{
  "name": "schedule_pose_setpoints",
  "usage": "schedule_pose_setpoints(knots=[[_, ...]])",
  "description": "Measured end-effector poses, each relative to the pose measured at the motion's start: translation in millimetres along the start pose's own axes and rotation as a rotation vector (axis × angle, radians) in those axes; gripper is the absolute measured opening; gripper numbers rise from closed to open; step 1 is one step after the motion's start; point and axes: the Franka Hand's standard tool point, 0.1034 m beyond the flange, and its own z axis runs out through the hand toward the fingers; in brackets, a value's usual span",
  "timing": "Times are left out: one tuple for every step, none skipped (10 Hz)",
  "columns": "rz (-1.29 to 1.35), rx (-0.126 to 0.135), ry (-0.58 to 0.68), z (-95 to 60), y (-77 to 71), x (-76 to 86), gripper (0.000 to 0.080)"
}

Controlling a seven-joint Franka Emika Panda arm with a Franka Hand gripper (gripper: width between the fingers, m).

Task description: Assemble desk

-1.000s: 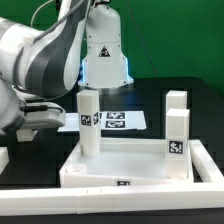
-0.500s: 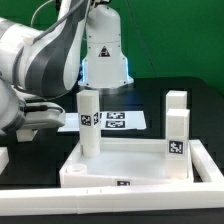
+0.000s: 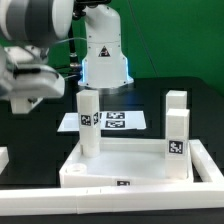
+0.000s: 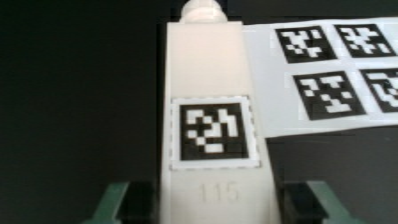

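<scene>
The white tray-like tabletop [image 3: 125, 172] lies at the front of the table. A white square leg [image 3: 88, 125] with a black-and-white tag stands upright in its rear corner, on the exterior view's left. In the wrist view the same kind of leg [image 4: 214, 100] runs lengthwise between my fingers, tag and moulded number facing the camera. My gripper [image 4: 214, 205] is shut on this leg's near end, one finger [image 4: 121, 200] on each side. In the exterior view the arm [image 3: 38, 85] hangs just left of the upright leg's top, and the fingers themselves are not clear there.
Two more tagged white legs [image 3: 176, 125] stand at the tabletop's side on the exterior view's right. The marker board [image 3: 115, 120] lies flat behind the tabletop and shows beside the leg [image 4: 338, 70]. A white part [image 3: 4, 158] sits at the exterior view's left edge.
The arm has swung upward on the exterior view's left; its large grey links no longer fill that side. The upright leg, tabletop and other legs have not moved.
</scene>
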Motion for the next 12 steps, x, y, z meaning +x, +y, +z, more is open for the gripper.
schedule_pose_setpoints(knots=[[0.002,-0.004,0.024,-1.8,4.3,4.1,0.0287],[-0.003,-0.021,0.094,-6.1,5.9,11.8,0.0287],[-0.012,-0.029,0.178,-9.9,4.8,14.1,0.0287],[0.007,-0.026,0.247,-15.5,-1.4,12.5,0.0287],[0.011,-0.017,0.301,-37.7,-19.1,6.6,0.0287],[0.010,-0.005,0.364,-70.0,-26.7,5.1,0.0287],[0.060,0.025,0.427,-103.2,-33.8,2.7,0.0287],[0.090,0.035,0.489,-140.5,-36.2,-1.2,0.0287],[0.087,0.025,0.548,-155.2,-34.0,1.4,0.0287],[0.087,0.017,0.629,-159.5,-33.2,7.9,0.0287],[0.084,0.013,0.715,-162.1,-35.0,10.0,0.0287],[0.084,0.013,0.776,-161.7,-35.6,9.7,0.0287]])
